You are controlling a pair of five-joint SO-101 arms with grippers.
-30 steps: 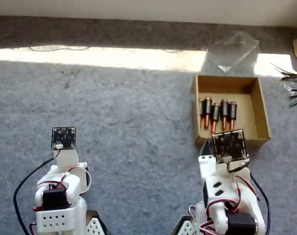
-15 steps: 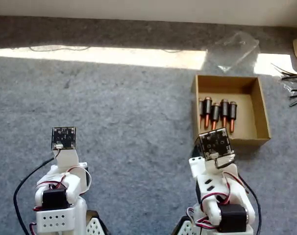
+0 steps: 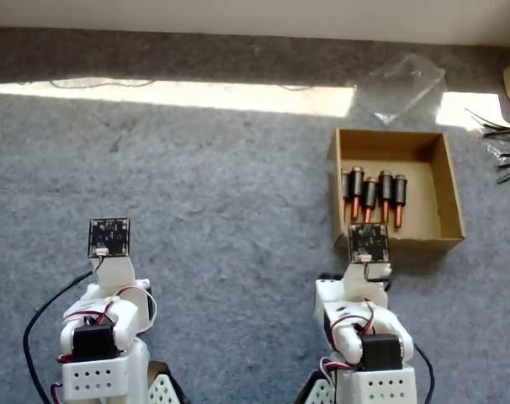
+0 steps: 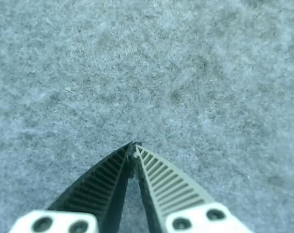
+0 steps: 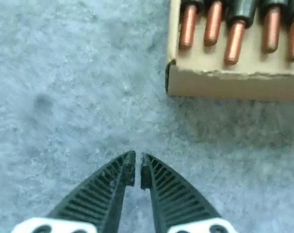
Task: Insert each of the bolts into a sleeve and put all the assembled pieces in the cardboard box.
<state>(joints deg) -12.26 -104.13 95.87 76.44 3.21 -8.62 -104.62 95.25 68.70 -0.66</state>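
Note:
The cardboard box sits at the right of the grey carpet, and several copper bolts in dark sleeves lie side by side in it. In the right wrist view the same bolts show over the box's near wall. My right gripper is shut and empty, low over the carpet just short of that wall. The right arm stands in front of the box. My left gripper is shut on nothing above bare carpet, and its arm is at the lower left.
A clear plastic bag lies beyond the box in a sunlit strip. Black cable ties lie at the right edge. Open carpet stretches between the arms and to the left.
The right arm has come down in front of the box's near edge and swung left toward its base. The left arm has stayed still.

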